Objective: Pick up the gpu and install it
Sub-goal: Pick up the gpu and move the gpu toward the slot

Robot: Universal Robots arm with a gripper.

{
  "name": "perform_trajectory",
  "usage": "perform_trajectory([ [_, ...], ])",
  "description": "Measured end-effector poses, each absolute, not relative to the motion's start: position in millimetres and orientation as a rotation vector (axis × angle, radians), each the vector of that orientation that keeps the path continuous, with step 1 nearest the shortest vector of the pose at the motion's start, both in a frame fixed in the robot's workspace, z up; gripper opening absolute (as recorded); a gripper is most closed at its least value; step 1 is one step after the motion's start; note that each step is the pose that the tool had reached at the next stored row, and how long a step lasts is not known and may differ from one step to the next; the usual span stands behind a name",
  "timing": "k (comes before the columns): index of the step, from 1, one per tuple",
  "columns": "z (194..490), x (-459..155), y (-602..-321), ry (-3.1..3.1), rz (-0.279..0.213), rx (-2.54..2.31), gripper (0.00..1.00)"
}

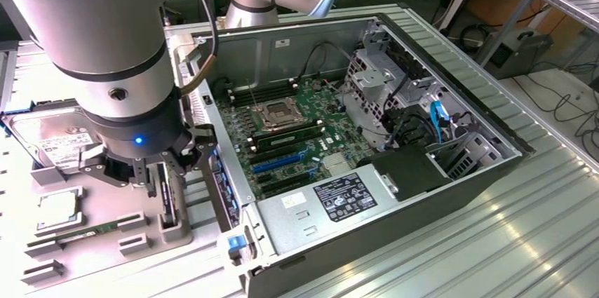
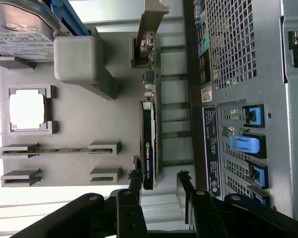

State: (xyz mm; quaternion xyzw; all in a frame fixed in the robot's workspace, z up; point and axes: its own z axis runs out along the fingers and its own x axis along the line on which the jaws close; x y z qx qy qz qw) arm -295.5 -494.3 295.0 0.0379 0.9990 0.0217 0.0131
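The end effector hangs spread wide, straddling the gpu, which stands on edge in its fixture, just beside the computer case on the exterior view's left. A sound grip likely needs both fingers square on the card's flat faces.

The arm points down, jaws spread apart.

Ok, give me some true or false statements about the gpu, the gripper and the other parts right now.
1. The gpu stands on edge in the tray. True.
2. The gripper is shut on the gpu. False: its fingers are open, one on each side of the card's end.
3. The hard drive sits inside the case. False: it lies on the tray, outside the case.
4. The case is open, with the motherboard exposed. True.
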Motion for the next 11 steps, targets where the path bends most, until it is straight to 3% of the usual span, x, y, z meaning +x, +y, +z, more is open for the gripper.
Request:
perform_trajectory([
  [11,292.3,-295.5,-494.3,3.113,0.067,0.118,0.42],
])
